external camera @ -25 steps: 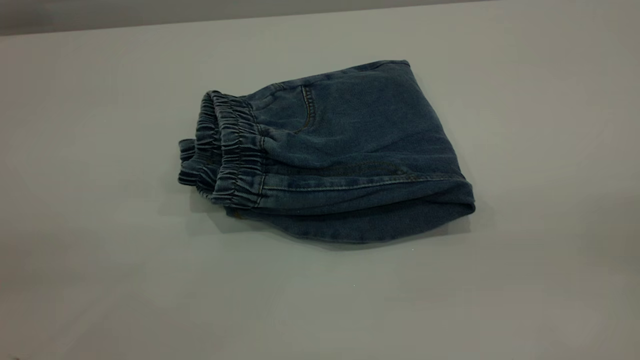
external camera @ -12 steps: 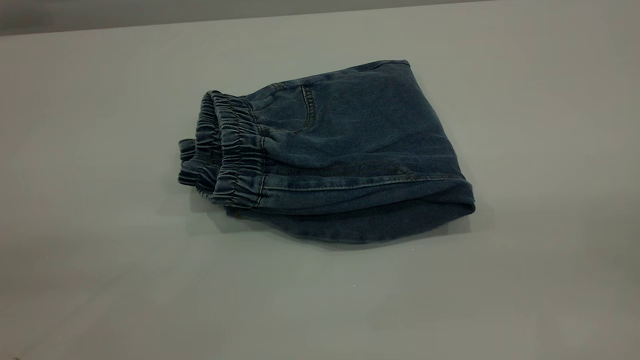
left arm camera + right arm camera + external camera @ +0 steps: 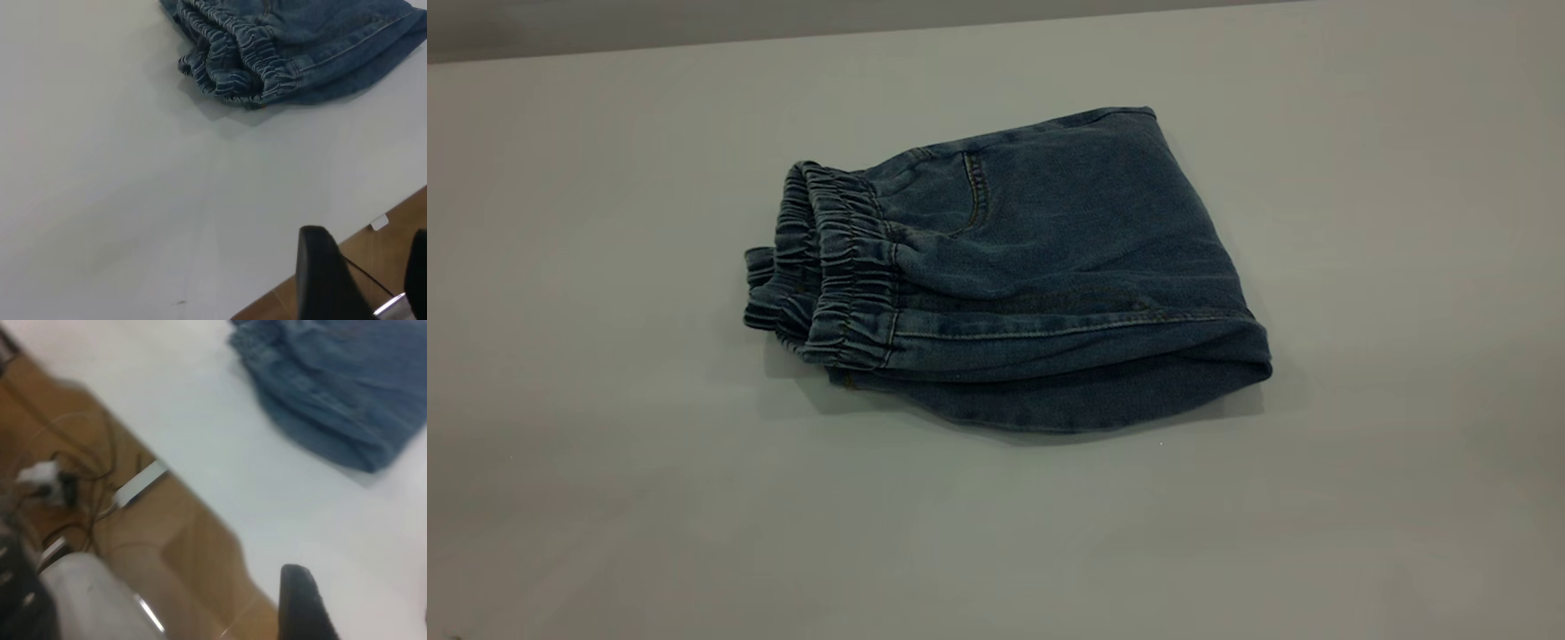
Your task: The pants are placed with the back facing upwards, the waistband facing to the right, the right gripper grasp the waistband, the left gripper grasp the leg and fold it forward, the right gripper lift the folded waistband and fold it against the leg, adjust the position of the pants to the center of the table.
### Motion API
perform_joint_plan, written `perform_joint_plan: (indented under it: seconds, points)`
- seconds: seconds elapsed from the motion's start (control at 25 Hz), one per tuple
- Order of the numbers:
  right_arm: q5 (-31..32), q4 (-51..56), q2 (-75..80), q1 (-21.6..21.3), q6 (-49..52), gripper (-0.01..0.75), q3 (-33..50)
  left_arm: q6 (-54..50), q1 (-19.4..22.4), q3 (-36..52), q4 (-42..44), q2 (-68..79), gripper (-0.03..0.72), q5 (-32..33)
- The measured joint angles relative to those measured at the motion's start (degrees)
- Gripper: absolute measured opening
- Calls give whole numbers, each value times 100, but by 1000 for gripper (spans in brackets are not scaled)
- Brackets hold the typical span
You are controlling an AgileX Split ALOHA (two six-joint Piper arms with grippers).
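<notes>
Folded pants (image 3: 1014, 276) lie long axis left-right mid-counter (image 3: 605, 489), well apart from both withdrawn pincers: left pincer (image 3: 363, 277) parted and empty, right pincer (image 3: 303, 603) likewise.

Pants (image 3: 1032, 267): you'll find no readable print, label or number on the folded denim.
Surface (image 3: 605, 498): you'll see no text or sign here either.

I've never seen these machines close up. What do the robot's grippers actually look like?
Little shows. The left gripper has black, smooth, wedge-shaped fingers. Of the right gripper, little more than one black rounded finger shows. No cables or markings are visible on either.
</notes>
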Motion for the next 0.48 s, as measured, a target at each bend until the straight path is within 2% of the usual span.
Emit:
perform_joint_plan:
  seconds: [0.16, 0.32, 0.48]
  points:
    - [0, 4, 0, -979, -4, 336, 0, 0, 358, 0, 0, 0, 300, 0]
    - [6, 4, -144, -2119, -17, 336, 0, 0, 1020, 0, 0, 0, 300, 0]
    - [10, -1, -587, -3077, -17, 336, 0, 0, 1737, 0, 0, -126, 300, 0]
